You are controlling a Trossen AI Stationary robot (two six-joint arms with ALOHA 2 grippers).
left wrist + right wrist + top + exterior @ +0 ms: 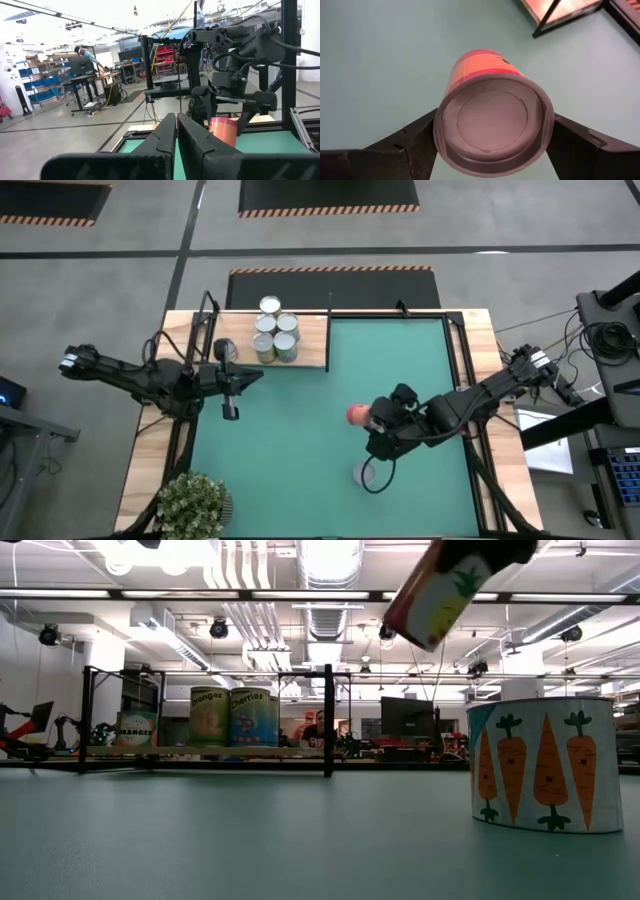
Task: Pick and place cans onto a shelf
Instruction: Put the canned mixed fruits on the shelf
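Note:
The light-wood shelf (310,340) sits at the mat's far left and holds several cans (277,335), all standing on their bases; they also show in the low view (230,717). A can with carrot pictures (545,765) stands on the green mat near the front (365,473). My right gripper (362,418) is above the mat's middle, shut on a red-pink can (485,75), which shows high up in the low view (440,590). My left gripper (231,408) hangs shut and empty over the mat's left side, near the shelf; its fingers (177,137) are closed together. My right gripper pinches the red-pink can between its two fingers (415,140), on opposite sides of its wall near the round end (492,120) that faces the wrist. The fingers come from the table's right, slanting down. The can is lifted clear of the mat and tilted (440,590).
A potted plant (192,505) stands at the table's near left corner. Black frame posts (328,720) rise at the shelf's edges. The table's wooden rim (500,470) borders the mat. A person shows in the room behind (90,60).

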